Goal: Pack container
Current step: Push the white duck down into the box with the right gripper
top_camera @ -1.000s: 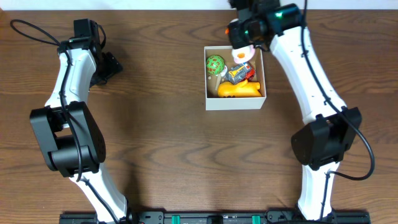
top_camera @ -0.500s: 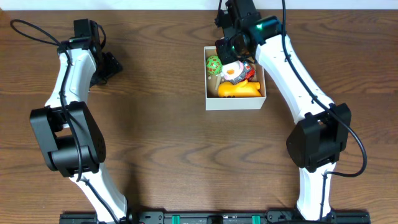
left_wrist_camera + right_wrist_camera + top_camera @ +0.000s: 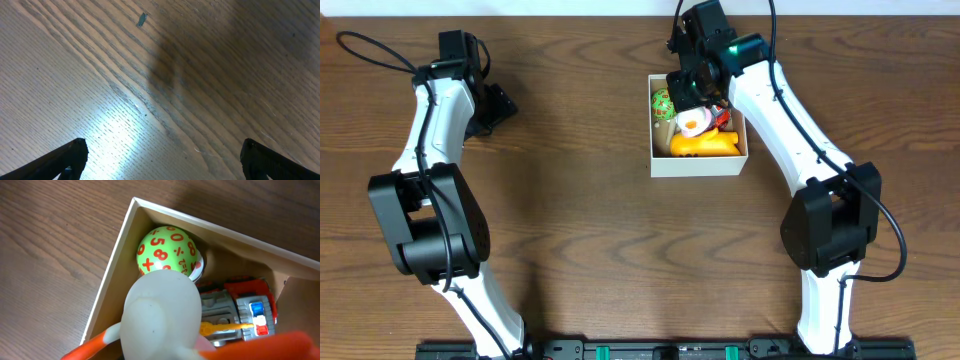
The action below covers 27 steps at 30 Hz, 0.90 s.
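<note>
White container (image 3: pixel 698 166) holds ball (image 3: pixel 167 250), car (image 3: pixel 240 311); right jaws seemingly grip white toy (image 3: pixel 160 312); left jaws apart.

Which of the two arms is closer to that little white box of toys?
The right. The right gripper hangs over the far part of the container, within its walls. The left gripper is well off to the container's left, nowhere near it.

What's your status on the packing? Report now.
Left gripper: jaws open, over the table. Right gripper: jaws shut on white-and-orange toy, low over the container. Green number ball, red toy car, yellow toy already inside; nothing blocking.
</note>
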{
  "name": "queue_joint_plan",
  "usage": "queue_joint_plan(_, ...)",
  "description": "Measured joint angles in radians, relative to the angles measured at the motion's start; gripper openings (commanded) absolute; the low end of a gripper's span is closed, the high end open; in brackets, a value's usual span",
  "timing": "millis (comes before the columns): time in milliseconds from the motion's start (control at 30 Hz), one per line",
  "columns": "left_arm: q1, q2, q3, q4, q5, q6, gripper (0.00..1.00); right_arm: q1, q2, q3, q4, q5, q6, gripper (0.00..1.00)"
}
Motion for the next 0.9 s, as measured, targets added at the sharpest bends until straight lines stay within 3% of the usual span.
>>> queue_joint_plan(300,0.0,0.0,0.0,0.0,0.0,0.0,0.98,0.035,0.0,-0.003,0.057,-0.004,0.011,0.01)
queue_joint_plan(900,0.0,0.0,0.0,0.0,0.0,0.0,0.98,0.061,0.0,-0.009,-0.003,-0.01,0.029,0.01)
